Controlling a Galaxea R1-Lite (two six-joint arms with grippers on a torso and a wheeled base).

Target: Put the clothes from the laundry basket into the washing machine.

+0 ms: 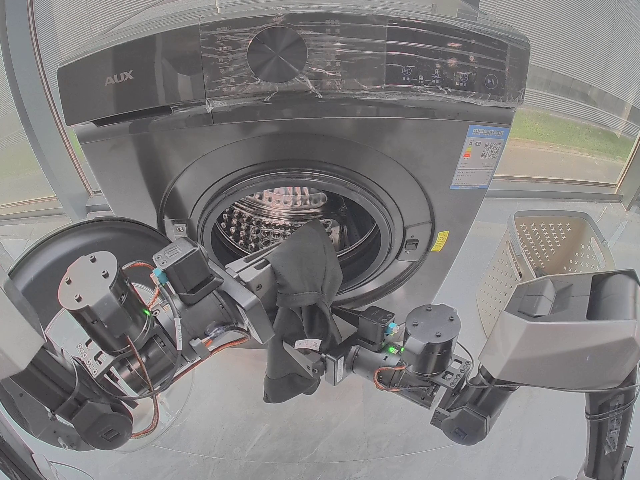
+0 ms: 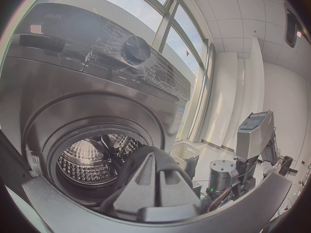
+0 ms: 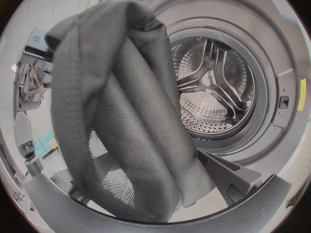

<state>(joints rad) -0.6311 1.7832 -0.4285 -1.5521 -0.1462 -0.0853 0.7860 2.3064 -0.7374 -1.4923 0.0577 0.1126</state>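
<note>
**Item in hand:** one dark garment (image 1: 303, 281), hanging across the 6 o'clock edge of the drum (image 1: 280, 221) mouth, outside the washing machine (image 1: 293, 148).

**Left gripper (image 2: 158, 166):** fingers pressed together on the garment's upper fold, so you are carrying it from the top.

**Right gripper (image 1: 313, 361):** below, at the garment's lower half. From its wrist camera you see one finger standing out to the side of the cloth, so read it as spread, with the fabric draped across it, not pinched.

**Progress:** you are partway. The door (image 1: 80, 248) is swung out at 9 o'clock and the drum shows bare steel, so this piece is probably the first to go in. It is not yet past the rim.

**Laundry basket (image 1: 553, 248):** at 3 o'clock of the machine, upright on the floor. Dark cloth shows at its rim, so more seems left.

**Surface and room:** pale glossy floor (image 1: 347, 428). Tall windows (image 1: 573, 128) behind the machine. Plastic film covers the control panel.
</note>
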